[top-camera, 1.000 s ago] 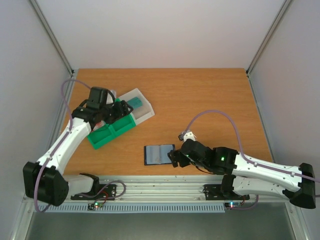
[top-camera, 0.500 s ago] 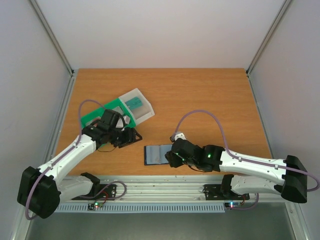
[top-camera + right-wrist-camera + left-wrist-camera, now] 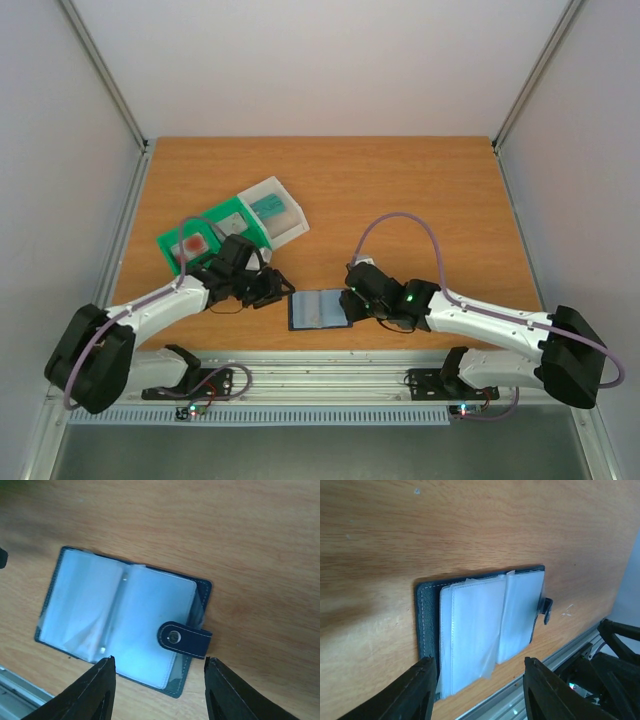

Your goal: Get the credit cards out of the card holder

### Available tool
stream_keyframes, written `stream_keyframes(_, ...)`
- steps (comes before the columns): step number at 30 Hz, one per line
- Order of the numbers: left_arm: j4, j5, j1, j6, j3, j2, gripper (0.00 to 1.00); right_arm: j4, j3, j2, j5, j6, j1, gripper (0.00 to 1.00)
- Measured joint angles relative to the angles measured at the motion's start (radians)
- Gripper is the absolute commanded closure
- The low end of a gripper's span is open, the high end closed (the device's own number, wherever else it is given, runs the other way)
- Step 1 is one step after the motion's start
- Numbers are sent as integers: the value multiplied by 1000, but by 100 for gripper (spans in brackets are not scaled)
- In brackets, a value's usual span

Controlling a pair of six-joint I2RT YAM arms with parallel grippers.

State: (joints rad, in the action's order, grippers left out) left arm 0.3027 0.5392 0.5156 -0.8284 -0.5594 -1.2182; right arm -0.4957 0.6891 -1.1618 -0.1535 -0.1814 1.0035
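Note:
The card holder point(image 3: 318, 310) lies open on the wooden table near the front edge, with pale clear sleeves facing up and its tab clasp point(image 3: 185, 640) folded over the right edge. My left gripper point(image 3: 277, 291) stands open at its left edge. In the left wrist view the card holder point(image 3: 485, 615) reaches between the open gripper point(image 3: 480, 687) without being touched. My right gripper point(image 3: 350, 303) is open at the right edge, and its own view shows the card holder point(image 3: 125, 615) just ahead of the gripper point(image 3: 160, 682). A teal credit card point(image 3: 268, 207) lies in the tray. Whether the sleeves hold cards I cannot tell.
A green-and-white compartment tray point(image 3: 240, 215) sits at the left behind the left arm, and one green compartment holds a flat piece with a red mark point(image 3: 190, 243). The aluminium rail point(image 3: 330, 365) runs along the table's front edge, close to the holder.
The left arm swung from the tray down to the holder's left edge. The right gripper lowered at the holder's right edge. Both sets of jaws have narrowed.

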Motion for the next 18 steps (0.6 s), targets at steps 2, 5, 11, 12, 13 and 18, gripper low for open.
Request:
stream_keyframes(2, -43, 6, 8, -18, 15, -29, 54, 19, -27, -18, 21, 4, -20, 53)
stream_keyframes(5, -109, 12, 12, -42, 27, -79, 55, 35, -47, -26, 39, 5, -49, 53)
stream_keyframes(11, -220, 19, 12, -77, 46, -163, 57, 72, -85, -59, 89, 6, -83, 54)
stream_keyframes(12, -240, 22, 12, -82, 50, -177, 57, 76, -89, -63, 96, 7, -85, 54)
stream_keyframes(13, -256, 24, 12, -85, 53, -189, 57, 79, -91, -66, 101, 8, -87, 55)
stream_keyframes(18, -310, 26, 12, -98, 71, -215, 57, 105, -101, -75, 126, 16, -93, 57)
